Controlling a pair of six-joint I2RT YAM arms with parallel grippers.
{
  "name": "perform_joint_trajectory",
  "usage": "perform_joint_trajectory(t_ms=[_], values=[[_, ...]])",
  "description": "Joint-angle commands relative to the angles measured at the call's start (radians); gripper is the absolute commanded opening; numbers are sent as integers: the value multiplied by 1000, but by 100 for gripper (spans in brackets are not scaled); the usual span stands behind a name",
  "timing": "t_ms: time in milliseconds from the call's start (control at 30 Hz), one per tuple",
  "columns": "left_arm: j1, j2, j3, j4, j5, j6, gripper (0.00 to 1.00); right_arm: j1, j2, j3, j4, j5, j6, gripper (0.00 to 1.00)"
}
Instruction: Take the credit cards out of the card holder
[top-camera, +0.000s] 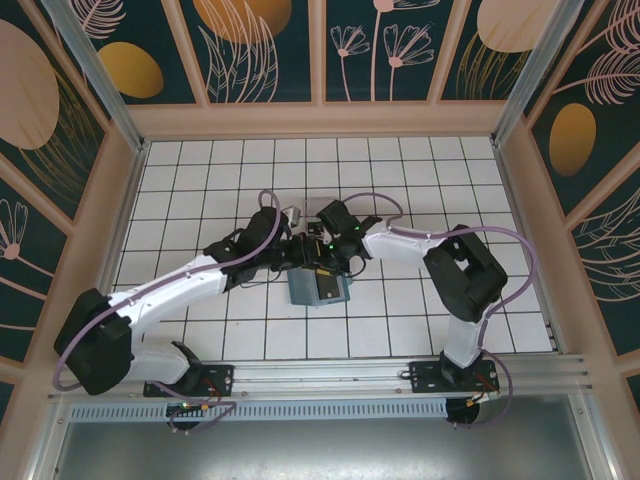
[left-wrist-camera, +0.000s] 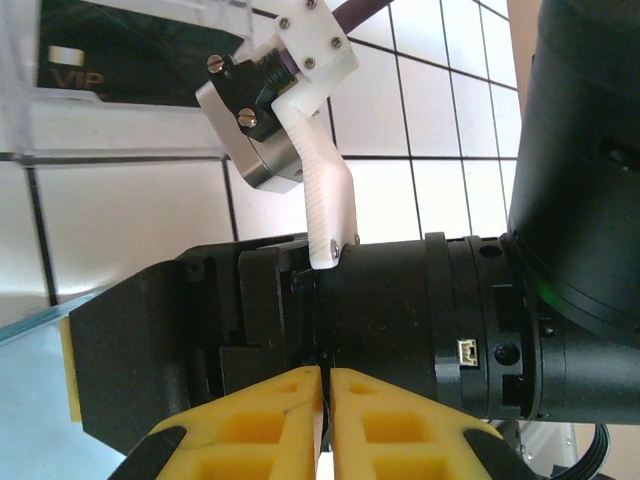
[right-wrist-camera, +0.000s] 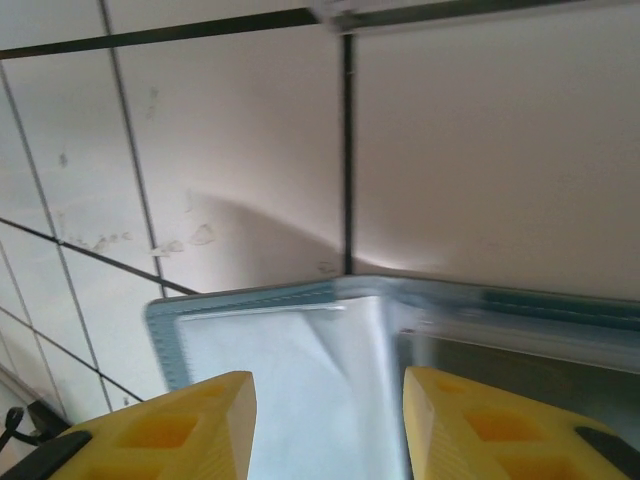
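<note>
The teal-blue card holder (top-camera: 318, 291) lies open on the white tiles at the table's middle, with both arms meeting over its far edge. A dark credit card (top-camera: 329, 288) shows in its right half. My left gripper (top-camera: 298, 262) is shut, and nothing sits between its yellow fingers (left-wrist-camera: 265, 420); the holder's pale blue face (left-wrist-camera: 28, 400) lies low on the left. My right gripper (right-wrist-camera: 328, 420) is open above the holder (right-wrist-camera: 165, 330), its fingers either side of a pale panel (right-wrist-camera: 290, 380). The dark card (right-wrist-camera: 520, 375) lies to the right.
A clear plastic box (left-wrist-camera: 120, 125) stands just beyond the grippers with a dark card marked VIP (left-wrist-camera: 110, 60) inside; it also shows from above (top-camera: 291, 213). The right arm's black wrist (left-wrist-camera: 420, 310) and white camera mount (left-wrist-camera: 325, 190) crowd close in front of my left gripper.
</note>
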Motion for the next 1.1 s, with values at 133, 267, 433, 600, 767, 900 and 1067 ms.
perform_joint_trajectory(t_ms=[133,267,433,600,767,900,1067], values=[[-6,135,0,-36,18,-53,17,-39,-104,-70,-63,59,-72,44],[-25,210,9,-28,16,-72,18,-65,-140,-111,-84,83,-100,43],[-46,277,35,-18,26,-76,18,-79,-164,-128,-91,73,-112,43],[-59,321,59,-16,37,-73,17,-87,-206,-147,-95,69,-108,43],[-63,332,70,-20,36,-69,16,-100,-245,-174,-108,81,-98,43],[-64,302,69,-6,23,-69,14,-115,-281,-204,-99,60,-87,43],[-63,225,52,65,45,-57,12,-121,-299,-213,-116,72,-87,43]])
